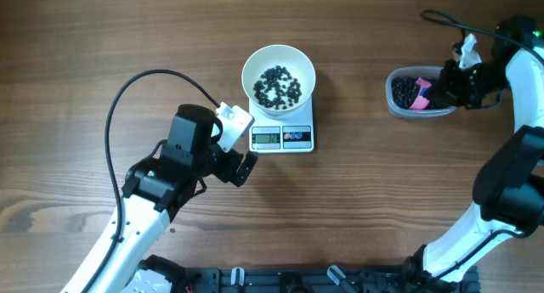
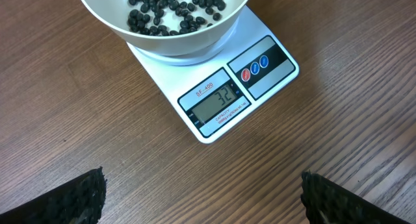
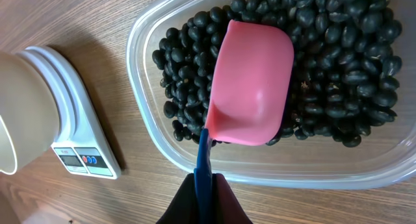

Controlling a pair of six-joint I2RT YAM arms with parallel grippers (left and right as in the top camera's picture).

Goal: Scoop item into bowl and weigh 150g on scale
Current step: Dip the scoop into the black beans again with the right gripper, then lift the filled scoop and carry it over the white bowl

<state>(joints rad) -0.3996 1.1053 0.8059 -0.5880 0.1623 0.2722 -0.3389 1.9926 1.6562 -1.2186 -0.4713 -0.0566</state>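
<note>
Overhead: the white bowl [image 1: 279, 59] with black beans [image 1: 278, 86] sits on the scale [image 1: 283, 138], upper centre. The left gripper [image 1: 242, 146] is spread wide at the scale's lower left.
Left wrist: the display reads 32.
Right wrist: the right gripper [image 3: 207, 185] clamps the pink scoop [image 3: 250, 84] over the bean-filled tub [image 3: 292, 167].

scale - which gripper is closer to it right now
Left. The left gripper sits open just off the display edge of the scale; the right gripper is away at the clear tub, shut on the pink scoop.
</note>
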